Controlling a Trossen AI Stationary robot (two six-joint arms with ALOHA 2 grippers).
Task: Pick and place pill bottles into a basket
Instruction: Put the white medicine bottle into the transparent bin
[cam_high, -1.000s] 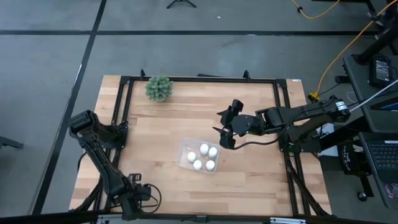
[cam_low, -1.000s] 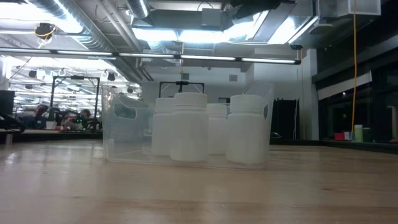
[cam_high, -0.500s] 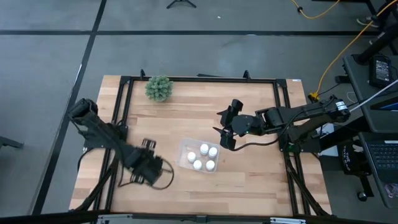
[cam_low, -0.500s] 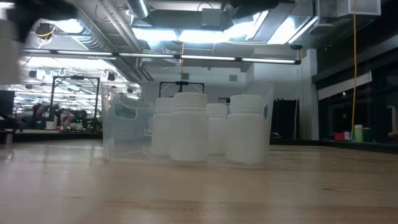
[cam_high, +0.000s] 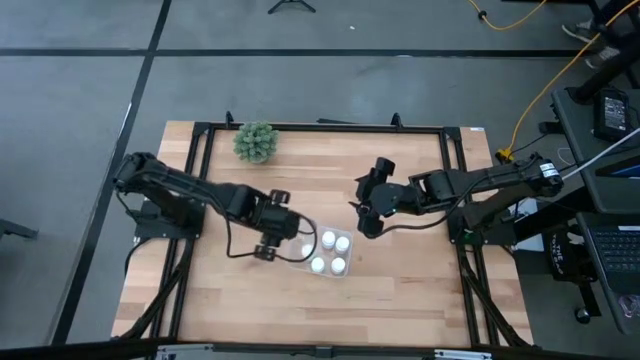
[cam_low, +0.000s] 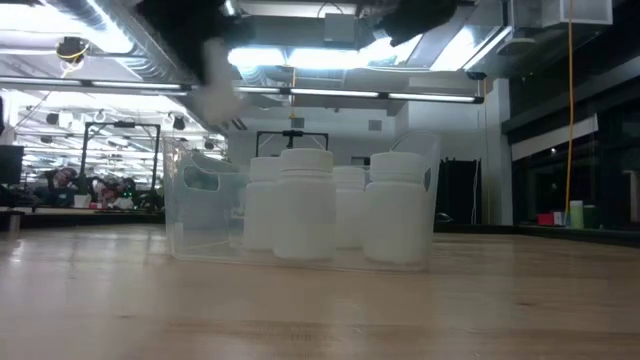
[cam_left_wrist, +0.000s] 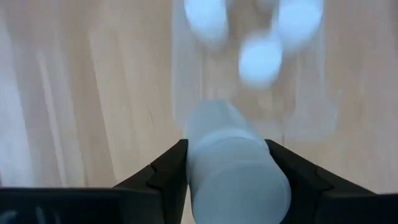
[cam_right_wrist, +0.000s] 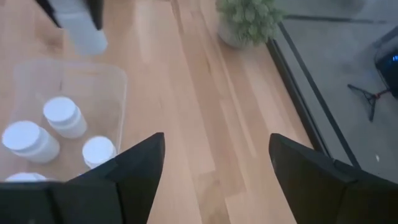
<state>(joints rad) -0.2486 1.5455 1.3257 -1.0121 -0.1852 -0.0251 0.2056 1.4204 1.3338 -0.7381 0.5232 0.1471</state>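
Left gripper (cam_high: 277, 226) clamps a white pill bottle (cam_left_wrist: 236, 163) between its fingers, hovering just beside the left edge of the clear basket (cam_high: 300, 236) at mid-table; five more bottles (cam_high: 329, 252) stand upright inside the basket, bunched toward its right half. Right gripper (cam_high: 362, 215) hangs near the basket's right side, fingers spread with nothing between them. No label or writing readable on any bottle or on the basket; a small green plant (cam_high: 256, 142) sits well apart at the table's far edge.
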